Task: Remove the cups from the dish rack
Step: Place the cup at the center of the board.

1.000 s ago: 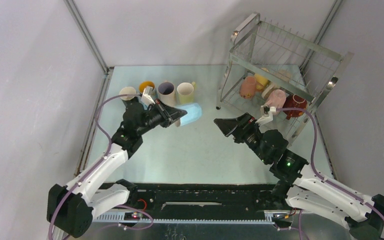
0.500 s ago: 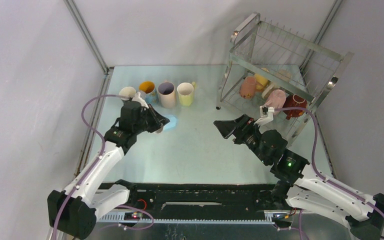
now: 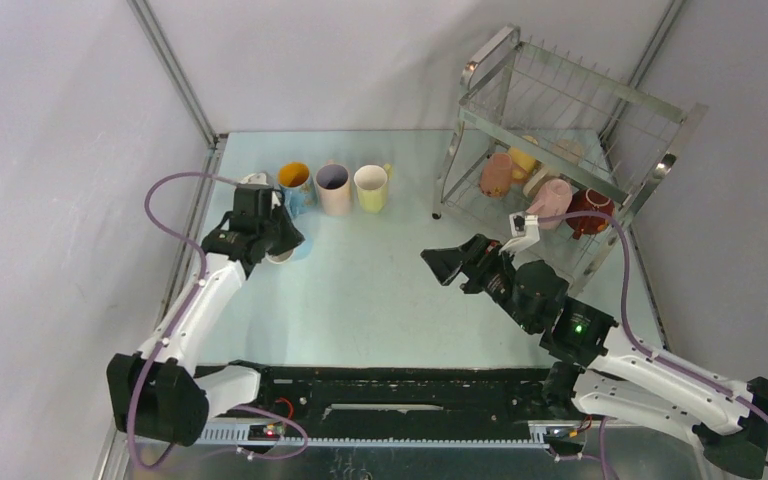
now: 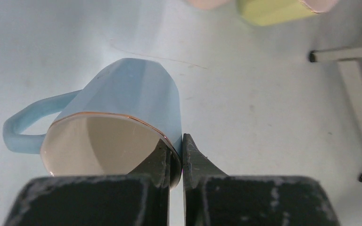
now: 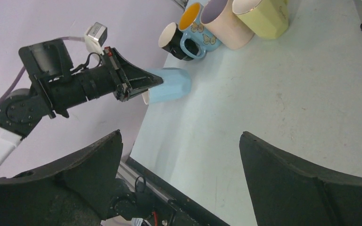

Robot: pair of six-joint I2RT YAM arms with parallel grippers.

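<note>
My left gripper is shut on the rim of a light blue mug, one finger inside and one outside. It holds the mug low over the table's left side; the arm mostly hides the mug in the top view. The mug also shows in the right wrist view. My right gripper is open and empty over the middle of the table. The chrome dish rack stands at the back right. Its lower tier holds a pink mug, a yellow mug, another pink mug and a dark red mug.
A row of mugs stands at the back left: a black and cream one, a blue butterfly one, a pink one and a yellow one. The left wall and table edge are close to my left gripper.
My left gripper has carried the light blue mug from the table's middle to the left, in front of the row of mugs. My right gripper has barely moved.
</note>
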